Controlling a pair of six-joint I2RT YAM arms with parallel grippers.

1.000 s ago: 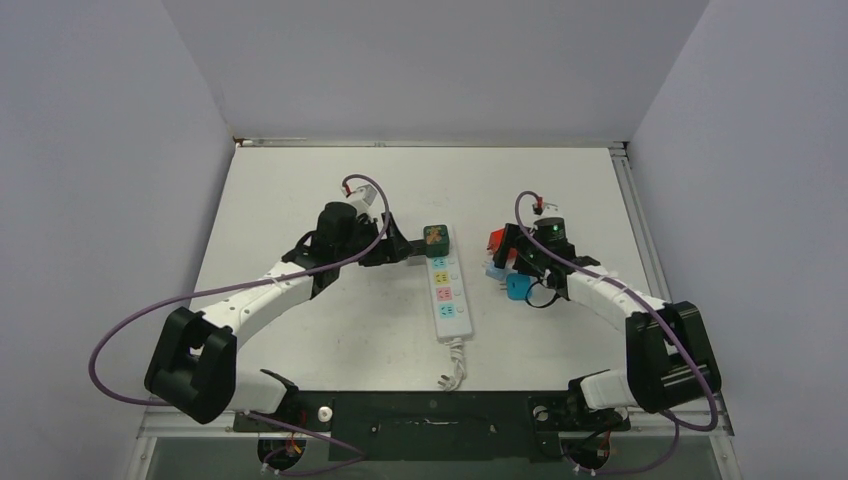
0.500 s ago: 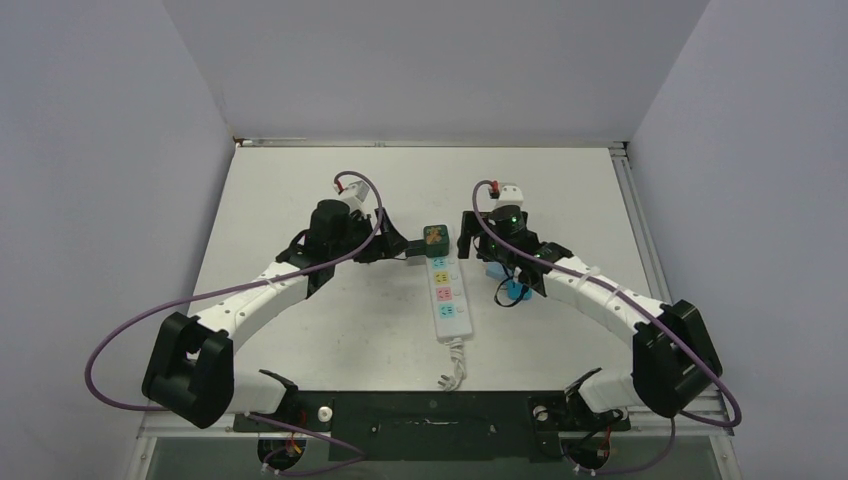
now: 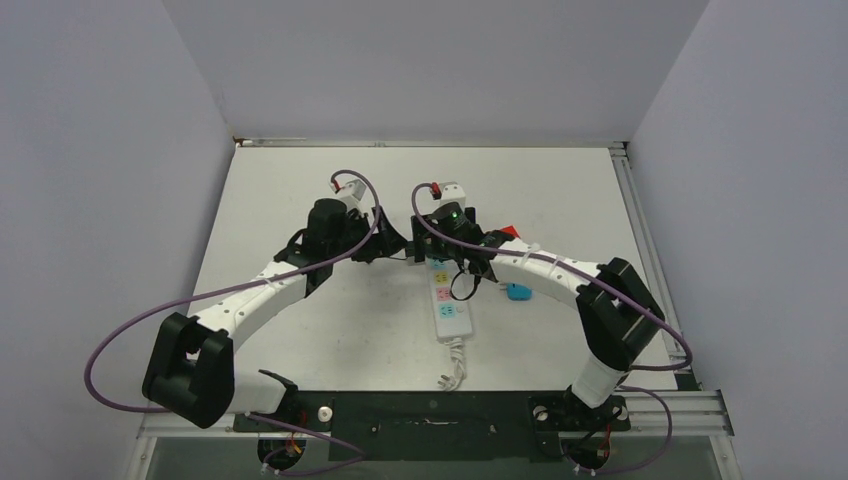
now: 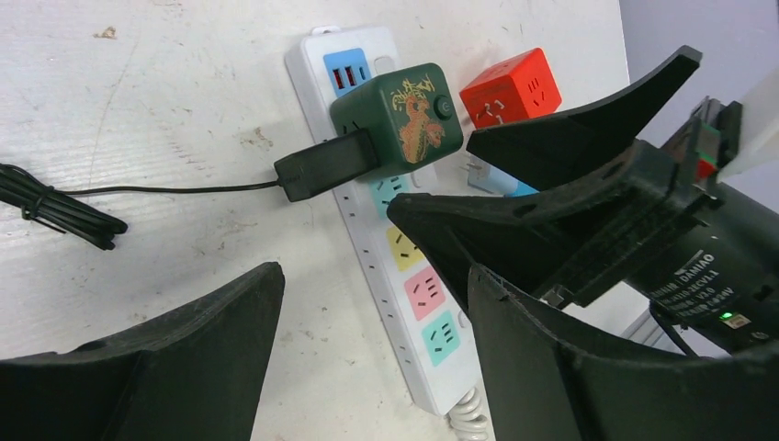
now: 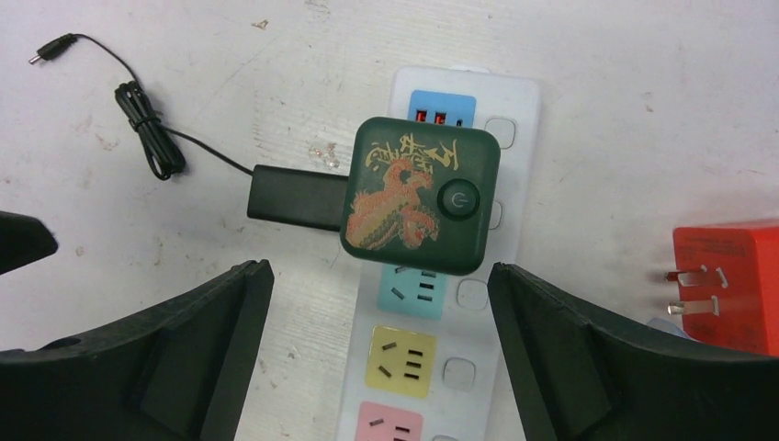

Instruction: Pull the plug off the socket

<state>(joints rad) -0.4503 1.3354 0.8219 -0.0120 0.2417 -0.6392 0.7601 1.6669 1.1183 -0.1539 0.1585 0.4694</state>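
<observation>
So the right gripper point(image 5: 377, 268) is spread wide, grabbing nothing. In its wrist view the two fingers sit either side of the plug point(image 5: 421, 195), with clear daylight on both sides and no contact that I can see. It hovers right over the thing, lined up pretty nicely.

The left gripper point(image 4: 372, 276) is also released, jaws apart and nothing between them. It sits just to the left of the socket point(image 5: 524, 110), pointing in at it. From its own camera I can't tell if it touches the strip or just hangs near it.

The plug is a dark green cube with a gold dragon and a round button on top. It's seated in the strip near the far end, just below the blue USB outlet. A black connector point(image 5: 296, 197) sticks out of its left side, and a thin cable point(image 5: 147, 129) trails off across the table point(image 5: 643, 73). A red cube adapter point(image 5: 726, 276) lies on its side to the right of the strip, prongs showing.

Progress-wise, I'd call it approach done and the real job not started. The plug is fully in, so nothing is pulled yet. What's left: drop the right fingers down, squeeze the cube and lift straight up. My guess is the left arm should pin the strip, otherwise the whole thing probably comes up with it.
</observation>
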